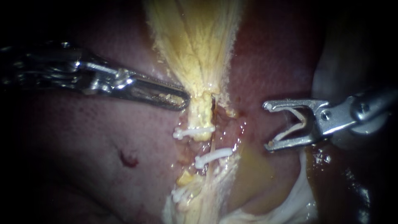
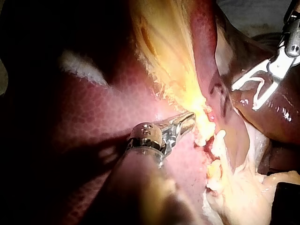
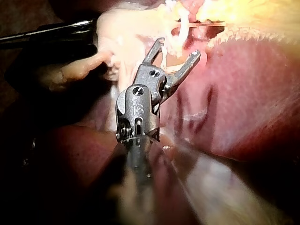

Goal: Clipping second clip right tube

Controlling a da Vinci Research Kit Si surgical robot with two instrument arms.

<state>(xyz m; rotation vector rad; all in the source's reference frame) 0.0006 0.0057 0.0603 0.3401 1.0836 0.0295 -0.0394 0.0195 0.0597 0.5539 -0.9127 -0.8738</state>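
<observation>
The right tube [image 1: 212, 144] shows as a thin pale strand running down the liver [image 1: 83, 137] beside a thicker yellow stalk [image 1: 200, 114], near the middle of the exposed tissue. One white clip [image 1: 213, 157] sits across it, slightly tilted. A second white clip [image 1: 194, 132] lies higher, across the foot of the yellow stalk, and a third clip [image 1: 182, 194] sits lower still among pale strands. Above the stalk, a fan of yellow fibrous tissue [image 1: 195, 37] spreads toward the far edge of the liver.

The right instrument [image 1: 267, 125] stands well apart from the tube, out over the liver's right side. Its jaws are spread wide in a V and touch no tissue. A pale strip lies along the inside of the V, and I cannot tell what it is. In the right wrist view the right instrument [image 3: 178, 48] points at the clipped strands ahead of it, with a gap between its tips and them.

The left instrument [image 1: 180, 99] comes in across the liver with its jaws lying together, its tip against the side of the yellow stalk just above the upper clip. Yellow flecks cling to the jaw. Whether any tissue is pinched cannot be made out. The left wrist view shows the left instrument [image 2: 187, 123] the same way, tip at the bright yellow tissue, with the right instrument [image 2: 244, 97] spread open beyond it.
</observation>
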